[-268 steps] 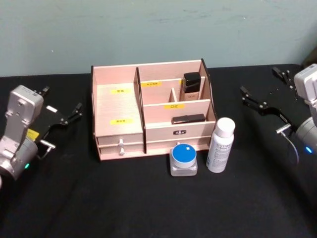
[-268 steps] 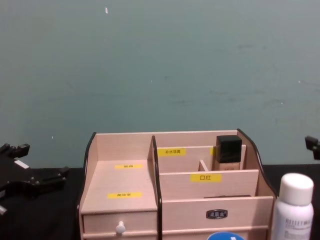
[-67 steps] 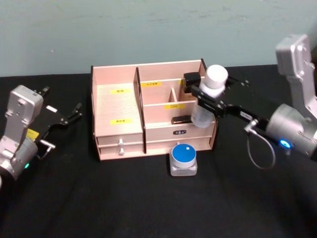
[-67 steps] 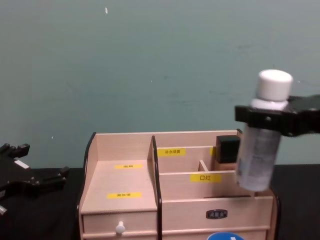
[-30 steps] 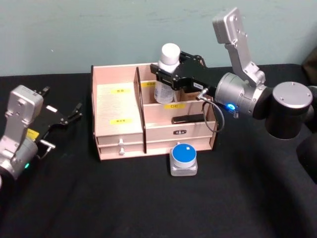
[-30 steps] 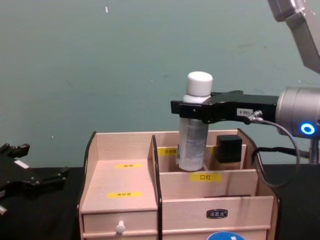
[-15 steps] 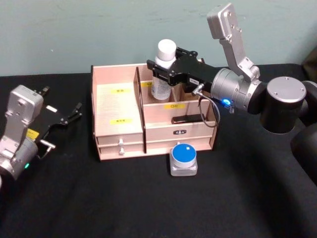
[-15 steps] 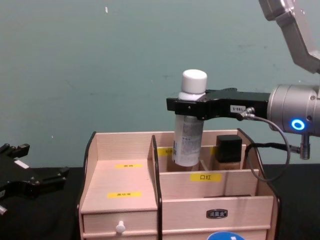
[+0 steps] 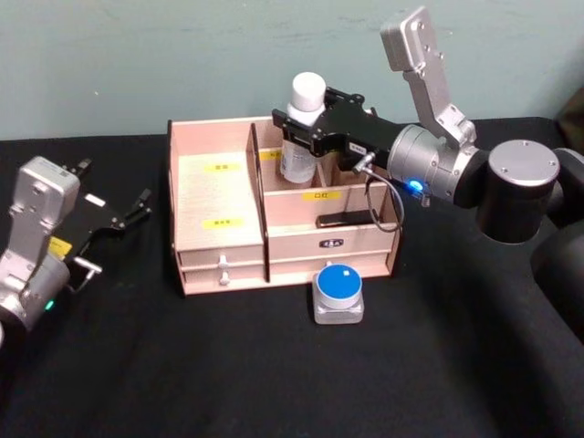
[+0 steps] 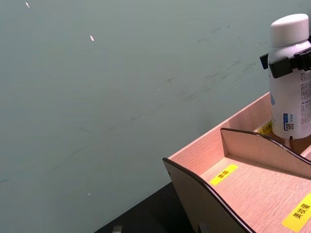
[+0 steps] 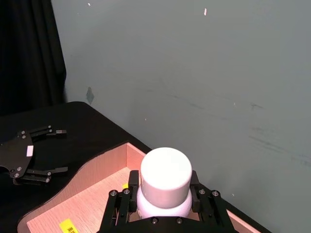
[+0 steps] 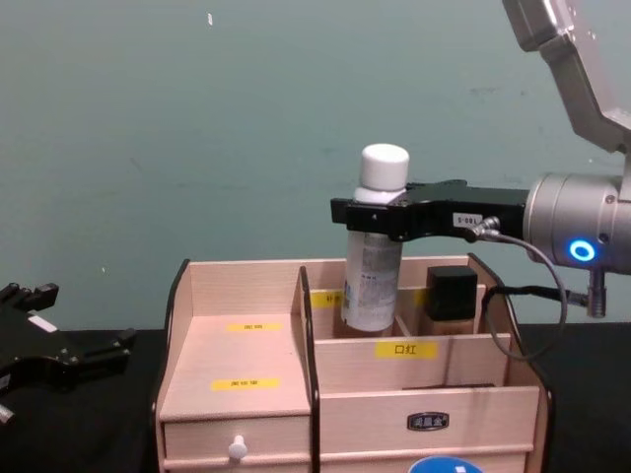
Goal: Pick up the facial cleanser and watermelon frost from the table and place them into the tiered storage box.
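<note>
The right gripper clasps the facial cleanser under its cap, base dipping into the tiered storage box's rear compartment. Placement seems underway: next, lower it straight, then let go. The left gripper sits parked at the left, fingers spread.

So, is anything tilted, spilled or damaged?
Nothing stands out. The right gripper holds the white-capped bottle nearly upright, partly inside the tiered storage box; the blue-lidded jar sits before it; the left gripper idles aside.
</note>
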Robot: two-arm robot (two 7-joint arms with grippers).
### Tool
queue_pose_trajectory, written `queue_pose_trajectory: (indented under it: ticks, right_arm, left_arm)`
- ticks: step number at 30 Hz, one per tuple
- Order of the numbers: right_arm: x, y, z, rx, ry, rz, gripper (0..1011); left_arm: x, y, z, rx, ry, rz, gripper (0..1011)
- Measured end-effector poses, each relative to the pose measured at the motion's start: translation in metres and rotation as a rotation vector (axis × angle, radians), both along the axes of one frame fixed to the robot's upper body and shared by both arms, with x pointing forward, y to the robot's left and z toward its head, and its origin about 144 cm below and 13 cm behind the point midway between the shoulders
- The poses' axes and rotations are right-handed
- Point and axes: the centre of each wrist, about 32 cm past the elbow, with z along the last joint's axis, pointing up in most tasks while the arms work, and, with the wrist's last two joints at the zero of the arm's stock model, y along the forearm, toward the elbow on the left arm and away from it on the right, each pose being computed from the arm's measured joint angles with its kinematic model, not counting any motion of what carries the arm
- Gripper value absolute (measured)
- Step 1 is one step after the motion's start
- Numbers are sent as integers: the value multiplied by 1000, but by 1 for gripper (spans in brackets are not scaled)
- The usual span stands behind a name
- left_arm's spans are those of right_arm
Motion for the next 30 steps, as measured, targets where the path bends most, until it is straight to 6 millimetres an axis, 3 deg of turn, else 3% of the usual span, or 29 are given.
queue_pose_trajectory:
  ticks: [30]
  right_arm:
    - [4, 0, -20, 1, 78, 20, 593]
  left_arm:
    - [0, 0, 0, 0, 0, 0, 1010]
